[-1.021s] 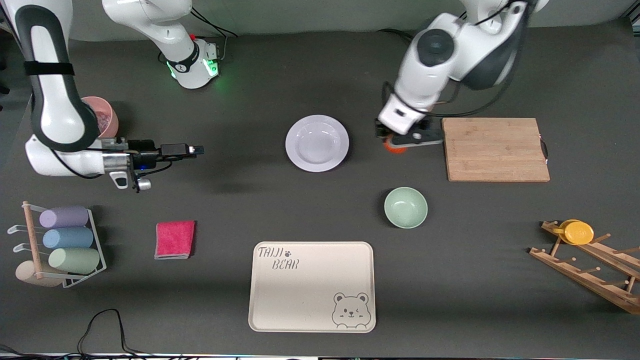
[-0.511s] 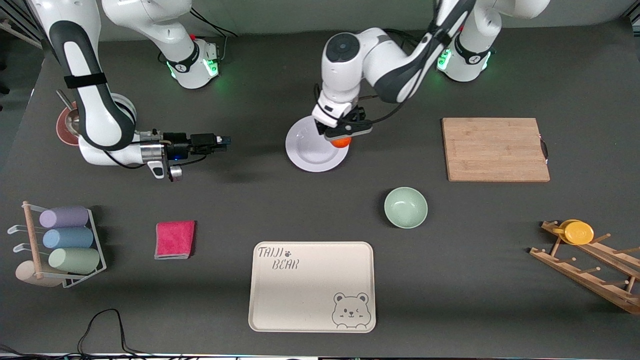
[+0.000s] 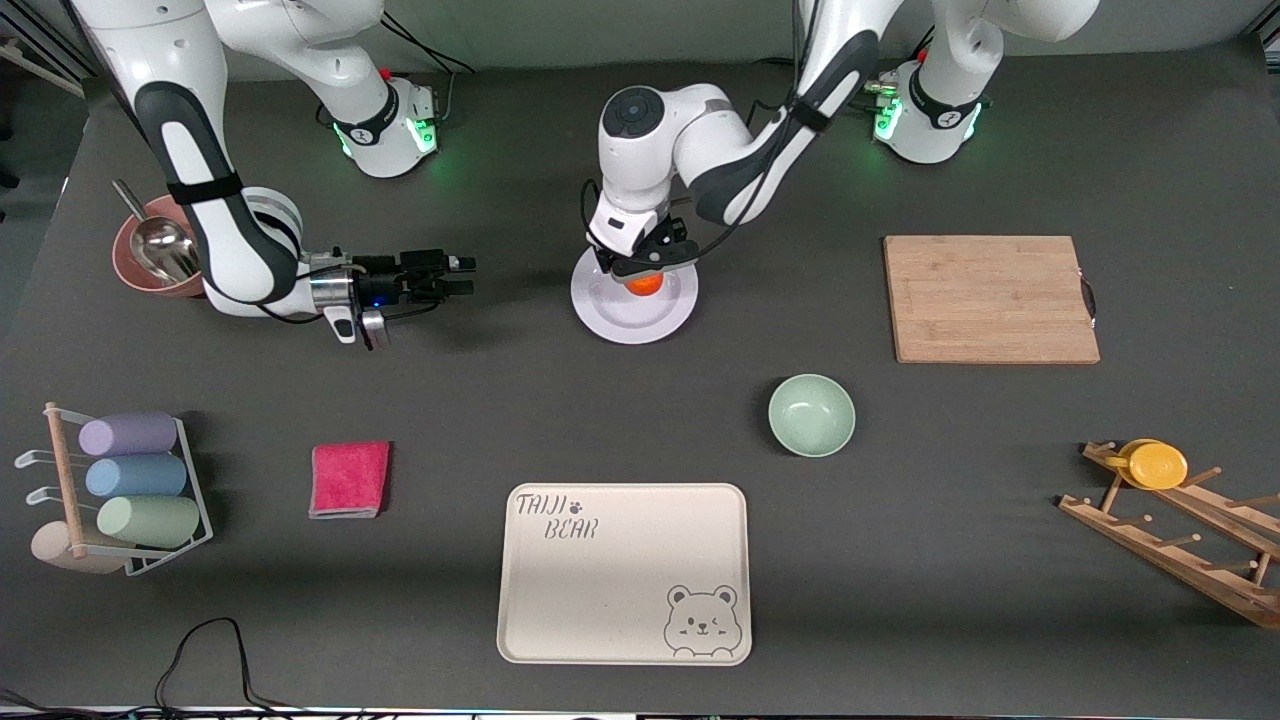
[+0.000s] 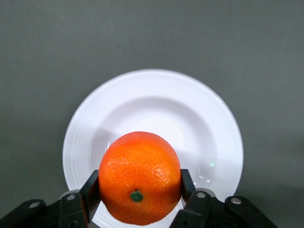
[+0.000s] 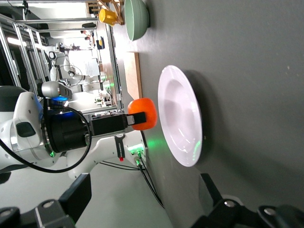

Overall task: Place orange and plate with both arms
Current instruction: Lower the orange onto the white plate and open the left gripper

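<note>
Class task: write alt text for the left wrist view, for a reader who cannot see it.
The left gripper holds the orange between its fingers above the plate, stem end toward the camera. The plate sits on the dark table.

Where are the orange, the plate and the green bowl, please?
orange (image 4: 139, 176): left wrist view, middle of its peel.
plate (image 3: 612, 318): front view, bare rim.
green bowl (image 3: 811, 414): front view, inside of its hollow.

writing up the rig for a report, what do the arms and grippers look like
Both arms have glossy white rounded shells with dark grey joint sections. The right arm wears a black strap, and black cables run along both. The bases glow green. The left gripper and right gripper are black, with flat black fingers.
</note>
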`<act>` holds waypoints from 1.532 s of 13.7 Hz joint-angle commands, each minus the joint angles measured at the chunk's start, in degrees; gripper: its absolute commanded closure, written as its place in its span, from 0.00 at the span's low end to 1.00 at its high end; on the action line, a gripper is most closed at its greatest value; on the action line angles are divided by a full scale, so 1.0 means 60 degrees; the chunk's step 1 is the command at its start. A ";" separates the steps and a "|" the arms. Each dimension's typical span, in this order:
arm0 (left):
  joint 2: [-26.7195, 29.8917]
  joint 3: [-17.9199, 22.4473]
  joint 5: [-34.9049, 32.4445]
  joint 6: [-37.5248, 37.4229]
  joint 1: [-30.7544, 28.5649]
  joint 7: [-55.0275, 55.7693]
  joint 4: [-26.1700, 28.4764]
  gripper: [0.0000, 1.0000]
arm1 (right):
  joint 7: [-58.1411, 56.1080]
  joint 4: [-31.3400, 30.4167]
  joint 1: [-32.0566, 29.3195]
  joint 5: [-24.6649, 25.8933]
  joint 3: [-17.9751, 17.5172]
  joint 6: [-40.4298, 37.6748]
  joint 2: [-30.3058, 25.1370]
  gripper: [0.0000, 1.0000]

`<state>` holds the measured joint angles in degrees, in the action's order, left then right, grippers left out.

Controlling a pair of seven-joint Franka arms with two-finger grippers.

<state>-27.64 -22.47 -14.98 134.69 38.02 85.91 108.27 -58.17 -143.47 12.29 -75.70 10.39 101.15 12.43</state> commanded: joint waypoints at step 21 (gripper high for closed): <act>0.0751 0.0157 0.0134 -0.1835 -0.0109 -0.1218 -0.0892 0.00 | -0.2901 -0.0067 0.1642 -0.3347 -0.0003 0.0937 0.1868 0.01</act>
<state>-28.91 -20.74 -18.21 128.17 39.12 83.53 101.93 -72.06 -144.56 20.22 -92.52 10.28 104.66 22.41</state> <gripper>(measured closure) 0.000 0.004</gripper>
